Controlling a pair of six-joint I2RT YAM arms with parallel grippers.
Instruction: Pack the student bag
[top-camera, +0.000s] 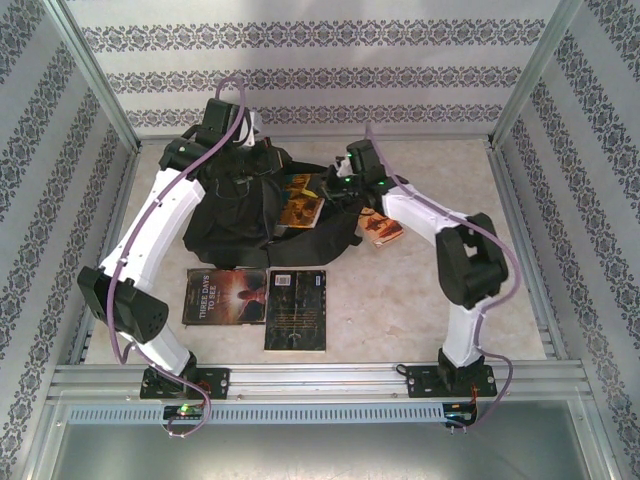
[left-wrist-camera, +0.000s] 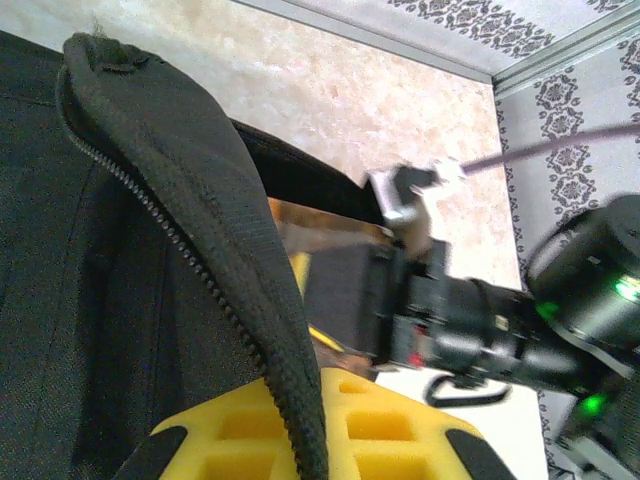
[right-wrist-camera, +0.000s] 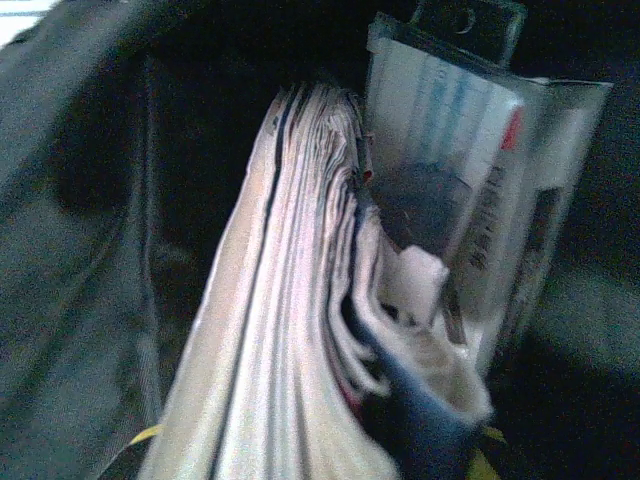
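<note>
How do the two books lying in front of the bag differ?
The Three Days to See book lies sideways with a brownish cover; the dark book beside it lies lengthwise, nearly black with small pale print. Both lie flat on the table, outside the student bag.

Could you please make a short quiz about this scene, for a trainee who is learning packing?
1. True or false: the left gripper is shut on the zipper edge of the student bag.
2. How many books lie side by side on the near part of the table? A) one B) two C) four
3. Fill in: the right gripper holds a ___ in the bag's opening.
Key: 1 true; 2 B, the titled book and the dark book; 3 book.
</note>
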